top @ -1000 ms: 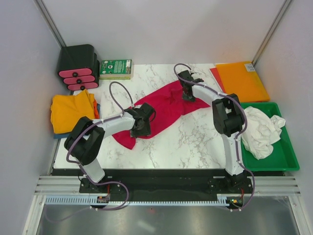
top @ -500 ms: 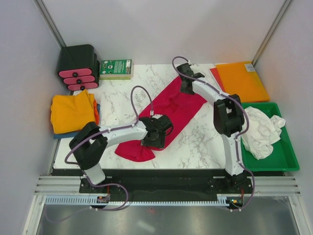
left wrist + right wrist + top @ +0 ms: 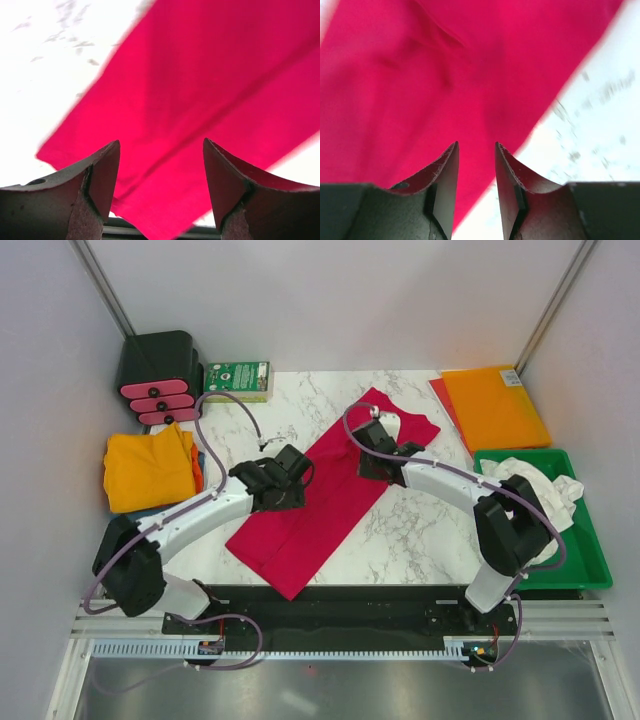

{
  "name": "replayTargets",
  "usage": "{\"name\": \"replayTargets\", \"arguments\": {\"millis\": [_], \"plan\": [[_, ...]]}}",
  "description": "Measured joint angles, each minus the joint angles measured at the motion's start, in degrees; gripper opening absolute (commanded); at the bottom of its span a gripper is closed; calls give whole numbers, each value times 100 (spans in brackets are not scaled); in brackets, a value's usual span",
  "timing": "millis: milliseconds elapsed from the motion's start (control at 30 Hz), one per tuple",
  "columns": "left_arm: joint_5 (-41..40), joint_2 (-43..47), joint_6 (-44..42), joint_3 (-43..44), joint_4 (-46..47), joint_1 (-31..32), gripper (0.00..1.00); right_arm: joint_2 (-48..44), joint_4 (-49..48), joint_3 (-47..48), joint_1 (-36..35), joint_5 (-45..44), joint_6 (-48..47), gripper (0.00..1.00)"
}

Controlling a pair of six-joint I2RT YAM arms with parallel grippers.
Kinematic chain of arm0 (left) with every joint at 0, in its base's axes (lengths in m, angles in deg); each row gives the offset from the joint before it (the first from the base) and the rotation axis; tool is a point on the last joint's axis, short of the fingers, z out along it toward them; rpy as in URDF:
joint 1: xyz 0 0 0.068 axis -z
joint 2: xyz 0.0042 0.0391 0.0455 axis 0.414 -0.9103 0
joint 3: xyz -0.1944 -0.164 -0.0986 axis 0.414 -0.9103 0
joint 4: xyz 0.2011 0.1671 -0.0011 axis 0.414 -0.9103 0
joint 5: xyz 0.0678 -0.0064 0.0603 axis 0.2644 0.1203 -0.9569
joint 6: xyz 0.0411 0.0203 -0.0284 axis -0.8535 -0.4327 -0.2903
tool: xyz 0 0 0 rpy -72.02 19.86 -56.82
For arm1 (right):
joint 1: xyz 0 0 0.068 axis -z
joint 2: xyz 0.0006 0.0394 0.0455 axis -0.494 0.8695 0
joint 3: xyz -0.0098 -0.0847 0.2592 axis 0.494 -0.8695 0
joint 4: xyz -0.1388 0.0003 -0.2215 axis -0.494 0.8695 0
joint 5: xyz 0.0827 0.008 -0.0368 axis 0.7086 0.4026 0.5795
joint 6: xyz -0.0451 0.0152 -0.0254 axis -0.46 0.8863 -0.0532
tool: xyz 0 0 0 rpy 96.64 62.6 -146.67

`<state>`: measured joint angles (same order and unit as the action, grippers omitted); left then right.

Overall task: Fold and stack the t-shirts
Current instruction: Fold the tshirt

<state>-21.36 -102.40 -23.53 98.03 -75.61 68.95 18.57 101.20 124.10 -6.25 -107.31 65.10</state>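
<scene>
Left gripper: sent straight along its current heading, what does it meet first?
The red t-shirt. In the left wrist view the left gripper is open and empty, and the red cloth spread on the table fills the line ahead. How far off the cloth lies is unclear.

Red shirt (image 3: 200,100) blurred, cropped by edges in both wrist views; white shirt (image 3: 548,490) partly behind right arm (image 3: 510,532).

One red t-shirt (image 3: 320,505), one yellow t-shirt (image 3: 145,470), one white t-shirt (image 3: 545,500), one green tray (image 3: 588,545)
</scene>
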Motion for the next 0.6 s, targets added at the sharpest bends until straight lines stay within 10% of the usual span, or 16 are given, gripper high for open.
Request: {"name": "replayTargets", "arguments": {"millis": [267,600], "plan": [[-15,-896,-31,-343,0,-1099,73,328,81,-544,162,-310,258,41],[354,-2070,-225,98,293,-1467,68,1561,262,953,664,-494,87,42]]}}
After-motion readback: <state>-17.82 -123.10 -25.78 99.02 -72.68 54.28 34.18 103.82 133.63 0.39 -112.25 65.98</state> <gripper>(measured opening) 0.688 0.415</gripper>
